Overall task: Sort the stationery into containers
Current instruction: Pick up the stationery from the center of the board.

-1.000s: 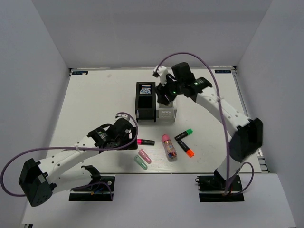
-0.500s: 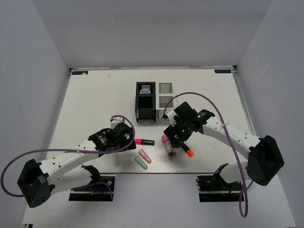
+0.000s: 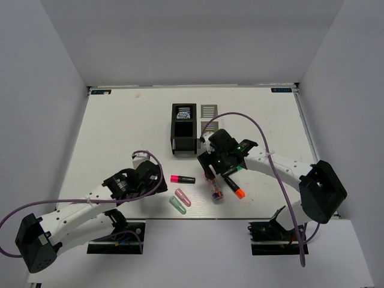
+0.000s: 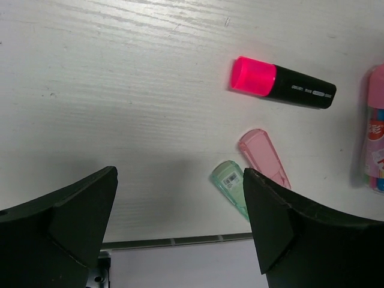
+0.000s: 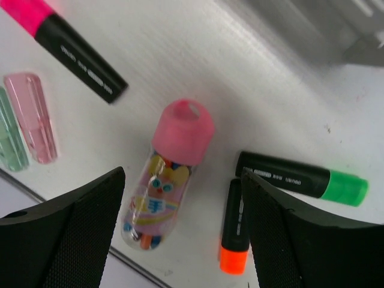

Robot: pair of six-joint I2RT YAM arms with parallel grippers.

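Observation:
The pink clear tube lies near the table's front, and my right gripper hovers open over it, one finger on either side. To its right are the orange-capped marker and the green-capped marker. The pink-capped marker, pink capsule and green capsule lie further left. My left gripper is open and empty, left of them. The black container holds something blue and white. The white container stands behind my right arm.
The table's front edge runs just below my left gripper's fingers and close to the capsules. Grey walls enclose the table on three sides. The right arm's purple cable loops above the containers.
My right arm has swung from above the containers down to the pink tube, its jaws now wide. My left gripper has drawn back leftward from the pink-capped marker.

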